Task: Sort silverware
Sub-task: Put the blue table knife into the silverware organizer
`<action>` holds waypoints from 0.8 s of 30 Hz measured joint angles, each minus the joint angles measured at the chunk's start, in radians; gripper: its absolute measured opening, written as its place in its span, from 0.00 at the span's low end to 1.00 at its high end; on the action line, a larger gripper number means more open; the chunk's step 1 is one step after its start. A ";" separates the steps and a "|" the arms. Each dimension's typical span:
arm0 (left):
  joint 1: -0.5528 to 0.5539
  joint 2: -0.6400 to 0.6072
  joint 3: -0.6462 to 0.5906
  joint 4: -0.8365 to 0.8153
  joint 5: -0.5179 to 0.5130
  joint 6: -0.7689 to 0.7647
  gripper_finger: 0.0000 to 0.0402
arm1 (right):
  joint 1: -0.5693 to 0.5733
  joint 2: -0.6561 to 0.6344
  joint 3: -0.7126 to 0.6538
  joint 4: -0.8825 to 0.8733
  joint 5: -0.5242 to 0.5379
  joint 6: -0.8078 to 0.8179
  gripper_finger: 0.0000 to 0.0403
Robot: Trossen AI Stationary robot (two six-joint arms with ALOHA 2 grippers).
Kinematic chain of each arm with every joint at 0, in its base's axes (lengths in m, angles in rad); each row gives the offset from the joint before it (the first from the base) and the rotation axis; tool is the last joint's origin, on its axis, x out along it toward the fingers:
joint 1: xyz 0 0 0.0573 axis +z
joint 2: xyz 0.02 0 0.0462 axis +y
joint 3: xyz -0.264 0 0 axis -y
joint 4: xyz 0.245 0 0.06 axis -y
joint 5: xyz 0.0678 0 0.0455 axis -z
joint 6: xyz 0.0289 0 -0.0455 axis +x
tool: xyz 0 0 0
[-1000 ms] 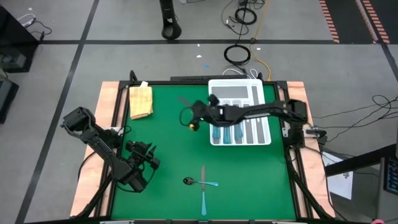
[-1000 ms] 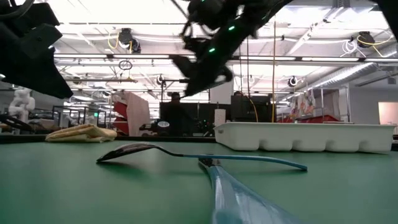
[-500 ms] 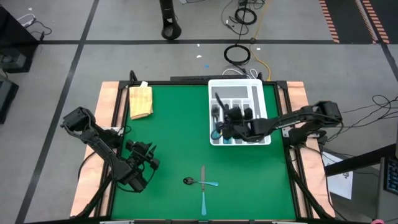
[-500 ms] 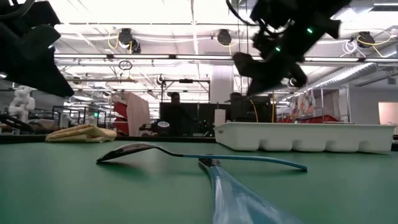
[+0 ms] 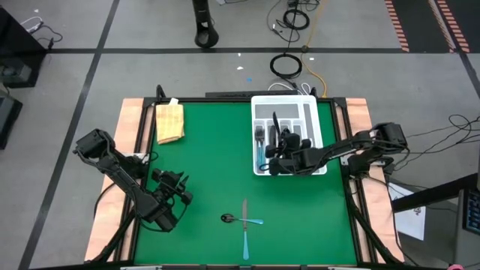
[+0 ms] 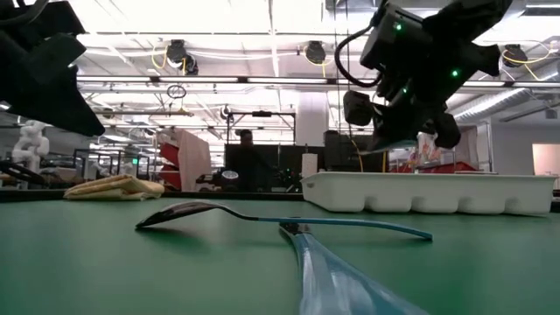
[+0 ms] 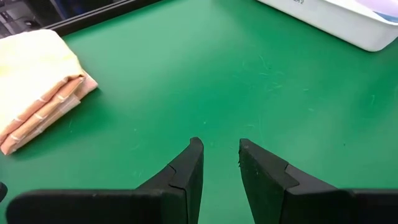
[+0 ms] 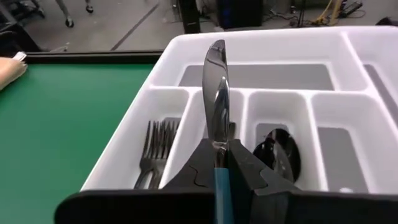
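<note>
Silverware sorting looks well advanced but not finished. The right gripper (image 8: 219, 167) has its jaws clamped on the light-blue handle of a knife (image 8: 217, 93), blade pointing forward, held above the white compartmented tray (image 5: 314, 171) and not yet laid down. Forks (image 8: 154, 146) already sit in one compartment and spoons (image 8: 279, 154) in another. Still out on the green worktop (image 5: 202, 169), well apart from the tray, a spoon (image 5: 238, 220) and another knife (image 5: 245, 231) lie crossed. The left gripper (image 7: 219, 167) waits low nearby, jaws narrowly parted and empty. A folded cloth (image 5: 169, 121) lies at the far corner.
</note>
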 joint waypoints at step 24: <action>0.000 0.000 0.000 0.003 0.001 0.003 0.27 | 0.028 0.238 0.002 0.192 -0.020 0.204 0.01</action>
